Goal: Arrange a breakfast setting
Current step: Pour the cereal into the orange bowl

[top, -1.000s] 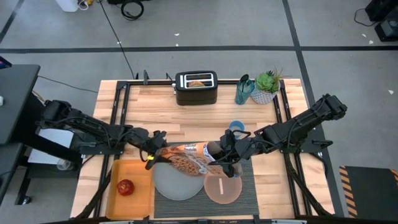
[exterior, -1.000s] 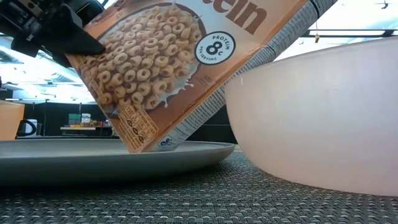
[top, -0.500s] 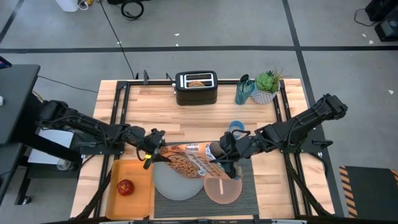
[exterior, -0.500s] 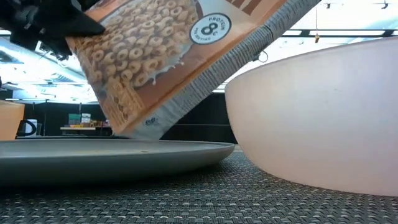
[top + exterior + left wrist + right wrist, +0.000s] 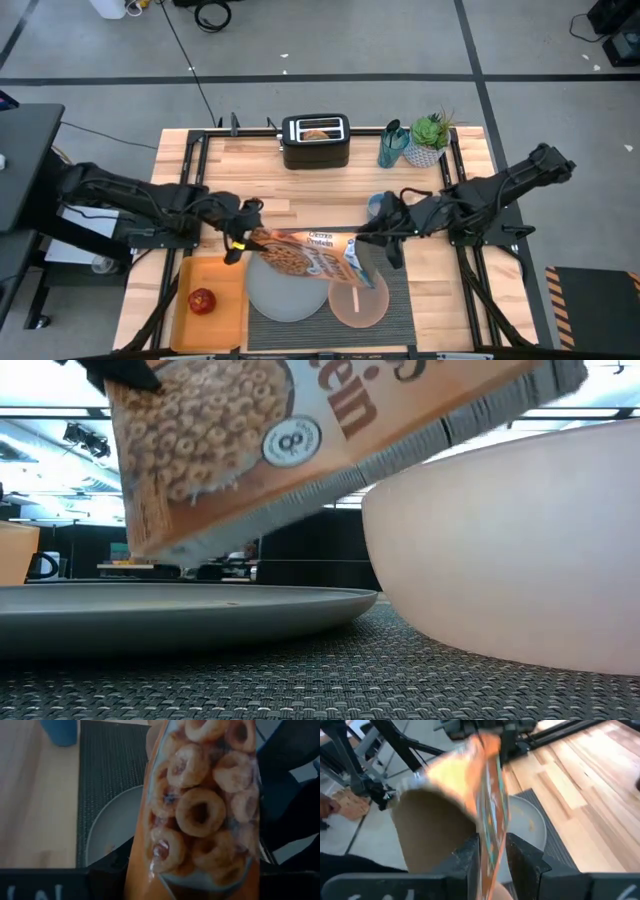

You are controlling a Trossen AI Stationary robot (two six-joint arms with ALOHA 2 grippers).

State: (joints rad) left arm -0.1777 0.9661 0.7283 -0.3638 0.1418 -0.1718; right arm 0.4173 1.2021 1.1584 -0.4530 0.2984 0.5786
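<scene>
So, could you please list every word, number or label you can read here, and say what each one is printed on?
"Protein": orange cardboard cereal box, seen from above.
"ein": tail of that word on the box, low view.
"8": round white badge on the box; the small print around it is unreadable.
Box side-panel print: too blurred.
Nothing else is legible.

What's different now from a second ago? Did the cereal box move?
The left gripper has lifted the cereal box at its low end off the plate, so it lies flatter, its top over the pink bowl. The right gripper has opened and drawn back right, seemingly letting go. Plate, bowl, apple and toaster stayed put.
</scene>
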